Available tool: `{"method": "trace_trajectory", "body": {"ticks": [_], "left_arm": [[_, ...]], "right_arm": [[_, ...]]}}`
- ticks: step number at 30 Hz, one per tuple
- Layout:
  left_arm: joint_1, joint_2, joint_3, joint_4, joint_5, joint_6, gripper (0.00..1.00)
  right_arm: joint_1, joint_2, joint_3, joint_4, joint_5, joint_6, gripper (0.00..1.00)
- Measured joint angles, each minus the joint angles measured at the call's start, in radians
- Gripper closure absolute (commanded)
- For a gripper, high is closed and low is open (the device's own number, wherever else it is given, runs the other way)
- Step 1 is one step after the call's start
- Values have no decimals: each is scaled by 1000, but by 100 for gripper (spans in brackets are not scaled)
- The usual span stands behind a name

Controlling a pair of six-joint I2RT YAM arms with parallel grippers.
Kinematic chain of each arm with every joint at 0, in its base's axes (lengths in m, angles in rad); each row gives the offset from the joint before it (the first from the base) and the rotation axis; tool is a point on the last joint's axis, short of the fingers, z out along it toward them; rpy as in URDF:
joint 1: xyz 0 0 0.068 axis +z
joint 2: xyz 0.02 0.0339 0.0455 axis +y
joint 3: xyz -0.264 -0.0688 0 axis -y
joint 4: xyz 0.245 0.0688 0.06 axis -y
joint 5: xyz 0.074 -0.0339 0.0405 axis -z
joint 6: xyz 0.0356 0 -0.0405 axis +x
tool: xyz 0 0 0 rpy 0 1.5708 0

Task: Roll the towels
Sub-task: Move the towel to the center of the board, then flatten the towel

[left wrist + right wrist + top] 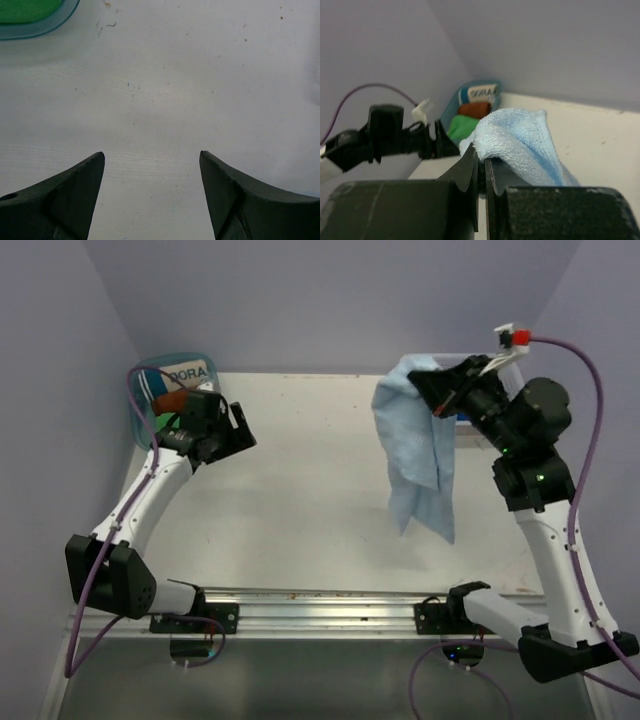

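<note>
While pinched at its top by the right gripper point(438, 392), light blue towel point(415, 445) hangs lengthwise, upper right; left gripper point(240, 428) spread, empty, well apart, upper left

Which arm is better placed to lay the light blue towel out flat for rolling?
Right. Its pincer is shut on the light blue towel, which hangs over the table. The left pincer is open and empty, off by the bin at the far left.

one light blue towel point(420, 445), one green towel point(462, 127), one rust-brown towel point(476, 109)
</note>
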Motion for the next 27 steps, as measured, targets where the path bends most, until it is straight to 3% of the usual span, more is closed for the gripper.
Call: {"method": "trace_trajectory", "body": {"ticks": [1, 4, 6, 10, 13, 22, 27], "left_arm": [[7, -3, 9, -8, -2, 0, 19], [8, -17, 40, -13, -3, 8, 17], [8, -23, 60, -11, 2, 18, 17], [8, 8, 113, -35, 33, 53, 19], [-8, 41, 101, -35, 61, 80, 22], [-343, 61, -161, 27, 193, 82, 18], [-483, 113, -182, 82, 196, 47, 16]], "right_arm": [[47, -3, -40, 1, -1, 1, 100], [207, 35, -172, 25, 7, 23, 61], [290, 119, -223, 18, 16, 34, 44], [370, 364, -195, -105, 102, 16, 36], [367, 425, -225, -197, 211, 1, 32], [352, 157, -506, -246, 402, 6, 31], [352, 102, -723, -279, 415, 65, 31]]}}
